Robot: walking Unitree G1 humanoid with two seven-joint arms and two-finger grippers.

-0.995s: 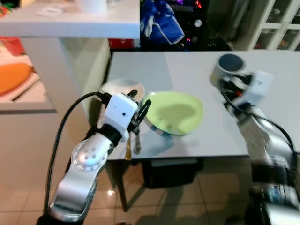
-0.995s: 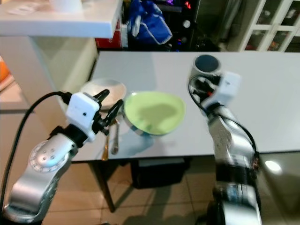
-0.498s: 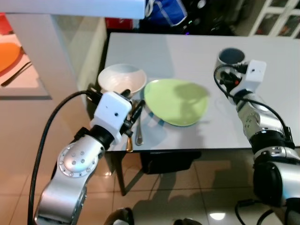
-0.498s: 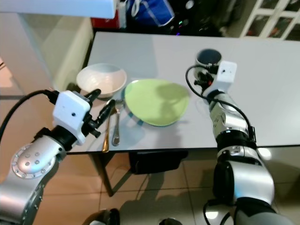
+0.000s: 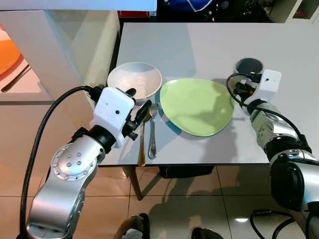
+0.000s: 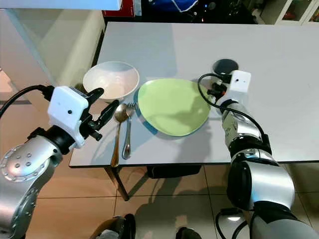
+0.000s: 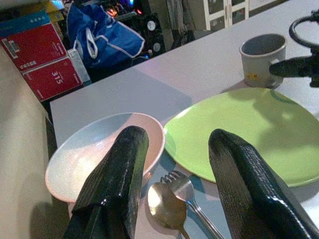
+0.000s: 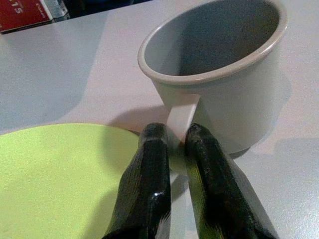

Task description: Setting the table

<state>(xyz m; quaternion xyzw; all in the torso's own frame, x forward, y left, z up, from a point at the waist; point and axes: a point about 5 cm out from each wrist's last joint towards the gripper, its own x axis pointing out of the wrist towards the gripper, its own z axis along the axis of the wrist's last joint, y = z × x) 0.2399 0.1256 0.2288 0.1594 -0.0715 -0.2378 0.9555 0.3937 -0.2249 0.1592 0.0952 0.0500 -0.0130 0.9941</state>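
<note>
The right arm is stretched forward over the near right part of the table (image 5: 199, 45), and the right gripper (image 8: 172, 149) is closed on the handle of the grey mug (image 8: 219, 74), which stands upright on the table just right of the green plate (image 5: 197, 105). The left arm is bent at the table's near left corner; the left gripper (image 7: 172, 164) is held open above the spoon (image 6: 118, 129) and fork (image 6: 128, 130), near the white bowl (image 5: 134, 82), touching nothing.
</note>
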